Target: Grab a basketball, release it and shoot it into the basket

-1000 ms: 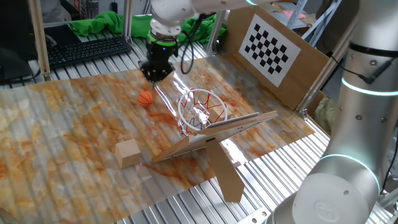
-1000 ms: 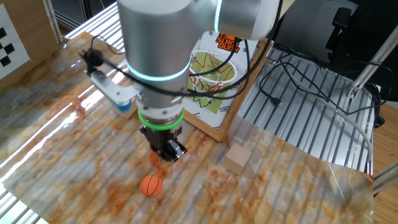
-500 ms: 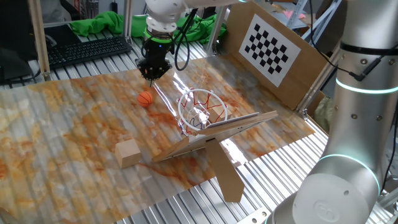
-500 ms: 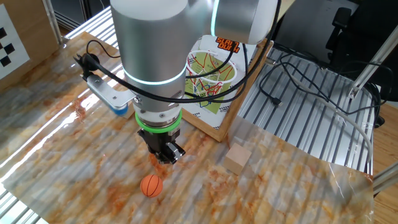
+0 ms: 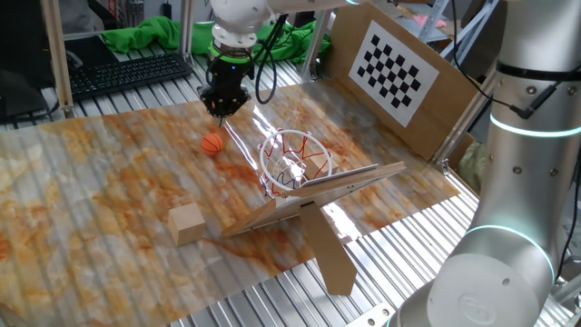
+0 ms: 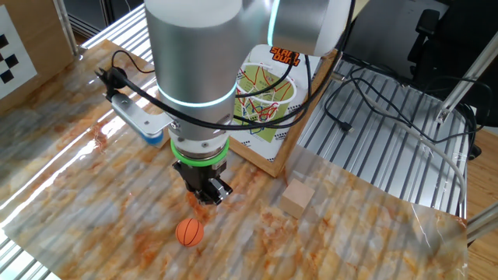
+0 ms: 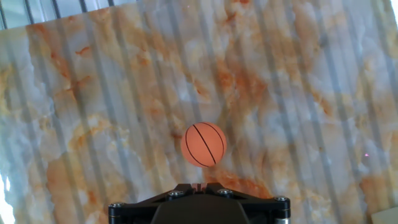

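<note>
- The ball lies on the marbled tabletop, free of everything, between the claw and the near edge; in the hand view it sits just ahead of the claw's base.
- The claw hovers above the tabletop, a little to one side of the ball and not touching it. It carries nothing, and its fingers are closed.
- The hoop, white ring with a string net, hangs off a clear panel on a cardboard stand, near the ball but apart from it. A wooden block sits well clear of both.
- Judging by this, the grab has not yet begun; the claw needs to centre over the ball and come down.
- Risk: the ball is round and loose on a ribbed, glossy surface. If one finger arrives off-centre, it would likely nudge the ball away rather than trap it.
- Risk: a pinch above or below the ball's middle could squeeze it out.
- Risk: the ring is much wider than the ball, but a release far off the ring's centre could bounce off the rim.
- Risk: the stand looks light; a brush from the arm could shift it.
</note>
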Controlling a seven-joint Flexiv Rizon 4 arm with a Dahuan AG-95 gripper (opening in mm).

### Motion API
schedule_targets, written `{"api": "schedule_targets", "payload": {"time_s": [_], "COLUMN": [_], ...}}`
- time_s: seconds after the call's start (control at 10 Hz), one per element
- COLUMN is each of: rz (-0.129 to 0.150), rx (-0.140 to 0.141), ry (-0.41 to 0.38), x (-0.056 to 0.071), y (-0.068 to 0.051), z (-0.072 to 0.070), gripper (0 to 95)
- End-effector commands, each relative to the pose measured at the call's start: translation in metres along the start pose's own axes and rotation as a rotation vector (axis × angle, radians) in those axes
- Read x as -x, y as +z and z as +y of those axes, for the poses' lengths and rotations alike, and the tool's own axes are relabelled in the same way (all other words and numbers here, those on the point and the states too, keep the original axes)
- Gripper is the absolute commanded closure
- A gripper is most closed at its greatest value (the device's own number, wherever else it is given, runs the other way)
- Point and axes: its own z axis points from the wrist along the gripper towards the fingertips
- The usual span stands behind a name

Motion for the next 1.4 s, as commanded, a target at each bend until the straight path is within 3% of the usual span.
{"api": "schedule_targets", "payload": {"time_s": [0.1, 0.6, 0.7, 0.8, 0.9, 1.0, 1.1, 1.2, 1.3, 1.4], "rz": [0.002, 0.04, 0.038, 0.037, 0.036, 0.033, 0.034, 0.033, 0.033, 0.03], "rx": [-0.012, -0.034, -0.039, -0.033, -0.026, -0.021, -0.026, -0.024, -0.024, -0.025], "ry": [-0.013, 0.006, 0.026, 0.042, 0.045, 0.042, 0.044, 0.037, 0.035, 0.031], "x": [0.002, 0.002, 0.002, 0.002, 0.002, 0.002, 0.003, 0.004, 0.005, 0.009], "y": [0.001, 0.001, 0.001, 0.001, 0.001, 0.003, 0.007, 0.009, 0.01, 0.015], "z": [0.0, 0.0, 0.0, 0.0, 0.0, 0.0, 0.001, 0.002, 0.002, 0.002], "gripper": [95.0, 95.0, 76.0, 76.0, 57.0, 57.0, 38.0, 38.0, 19.0, 19.0]}}
